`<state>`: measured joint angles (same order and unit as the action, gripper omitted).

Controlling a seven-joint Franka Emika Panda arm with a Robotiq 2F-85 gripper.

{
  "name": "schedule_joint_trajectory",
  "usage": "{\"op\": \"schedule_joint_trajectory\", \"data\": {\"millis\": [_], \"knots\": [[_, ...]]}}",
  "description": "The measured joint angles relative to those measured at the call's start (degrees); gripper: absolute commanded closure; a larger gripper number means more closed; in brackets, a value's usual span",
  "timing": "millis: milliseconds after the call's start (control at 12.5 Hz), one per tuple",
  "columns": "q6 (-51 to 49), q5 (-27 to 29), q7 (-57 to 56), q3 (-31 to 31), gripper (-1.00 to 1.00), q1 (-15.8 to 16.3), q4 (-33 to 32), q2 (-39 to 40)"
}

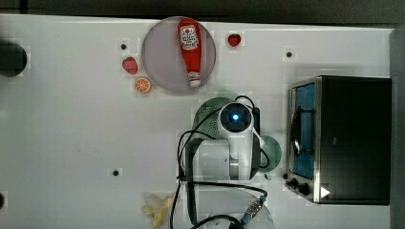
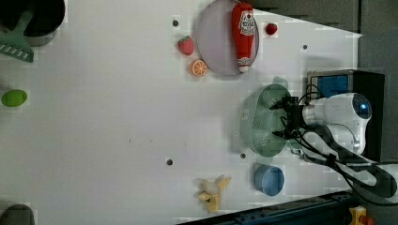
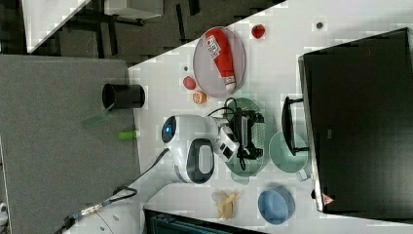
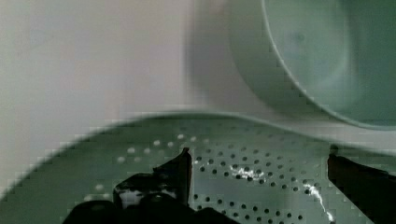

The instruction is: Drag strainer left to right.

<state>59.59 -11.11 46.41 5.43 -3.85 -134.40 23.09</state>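
The pale mint-green strainer (image 2: 257, 123) lies on the white table beside the black oven, its bottom dotted with small holes (image 4: 243, 184). In the top view, part of the strainer (image 1: 209, 116) shows to the left of the arm's wrist. My gripper (image 2: 276, 121) hangs open inside the bowl, one finger toward each narrow end, with nothing between them. The wrist view has the two dark fingertips (image 4: 185, 161) low over the perforated floor, near the rim. In the right view the gripper (image 3: 248, 134) sits over the strainer (image 3: 257, 163).
A smooth green cup (image 3: 287, 151) stands close against the strainer on the oven side, and a blue cup (image 2: 270, 179) and banana (image 2: 213, 191) lie near the front edge. The toaster oven (image 1: 344, 138) blocks the top view's right. A plate (image 1: 162, 62) holds a ketchup bottle (image 1: 190, 47).
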Motion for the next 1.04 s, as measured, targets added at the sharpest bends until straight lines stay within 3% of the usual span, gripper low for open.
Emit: {"op": "schedule_joint_trajectory", "data": {"millis": [240, 560, 880, 1040], "knots": [[-4.81, 1.57, -8.95, -0.12, -1.00, 0.35, -0.45, -4.48], [-19.95, 1.06, -23.23, -1.49, -1.00, 0.44, 1.90, -22.81], [-40.03, 9.82, -29.95, -4.14, -1.00, 1.55, 14.21, -36.73], [-48.25, 8.60, -35.12, -5.38, -1.00, 1.69, 20.14, -40.24]]}}
